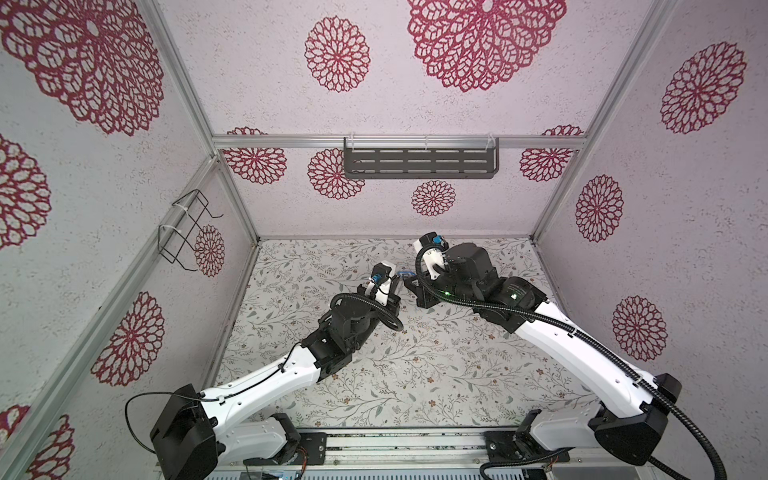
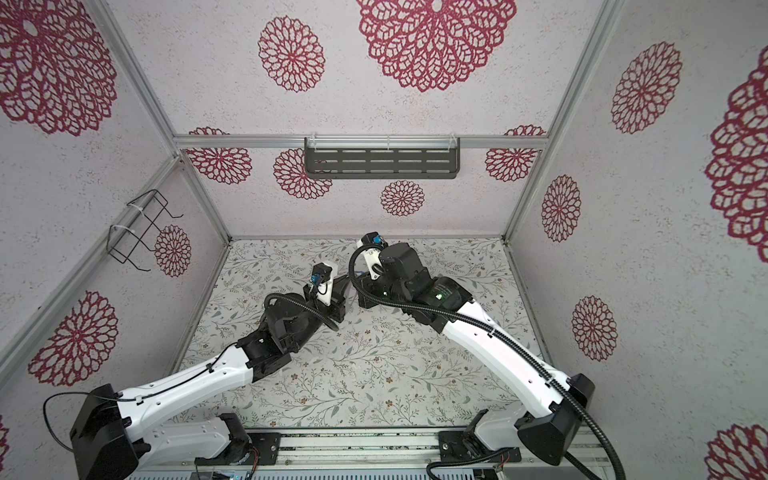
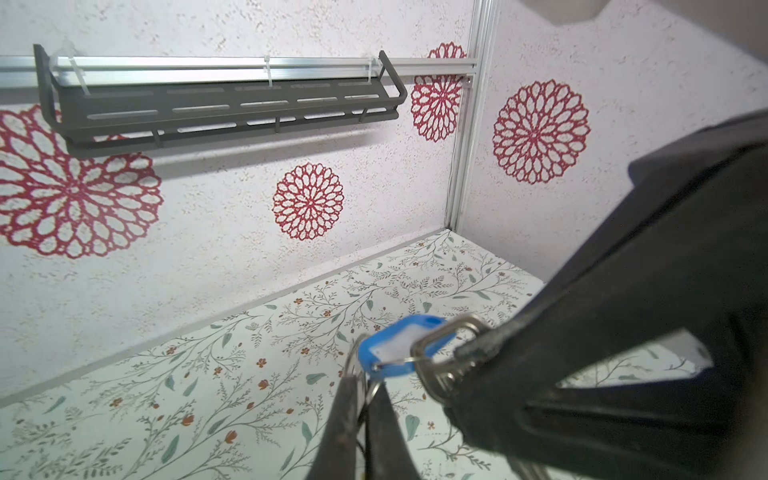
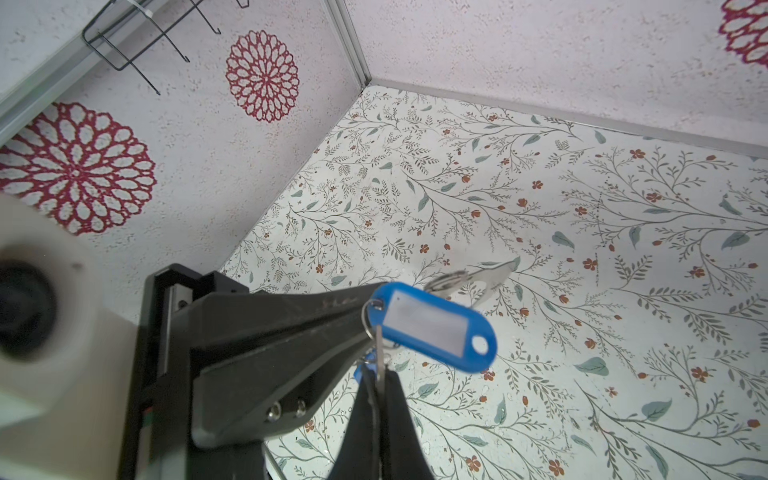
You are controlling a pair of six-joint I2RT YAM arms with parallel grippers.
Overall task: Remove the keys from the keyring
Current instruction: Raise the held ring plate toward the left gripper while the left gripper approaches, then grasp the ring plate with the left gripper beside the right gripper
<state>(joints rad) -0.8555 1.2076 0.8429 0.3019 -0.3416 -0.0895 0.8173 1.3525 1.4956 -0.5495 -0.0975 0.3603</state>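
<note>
The site is an enclosed robot test cell of laboratory type. Aluminium frame rails (image 1: 291, 142) carry wall panels (image 1: 478, 208) papered with red rosettes. The bench (image 1: 415, 374) is covered in floral print. A grey slotted shelf (image 1: 419, 164) and a black wire rack (image 1: 185, 230) are cable-tied to the rails. The left arm (image 1: 257, 378) and right arm (image 1: 561, 345) stand on a front base rail (image 1: 407, 446).

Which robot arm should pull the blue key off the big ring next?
Left. The left gripper is shut on the little silver loop of the blue key, so it can probably tug it away. The right gripper is shut on the keyring, so it's better off holding that steady.
</note>
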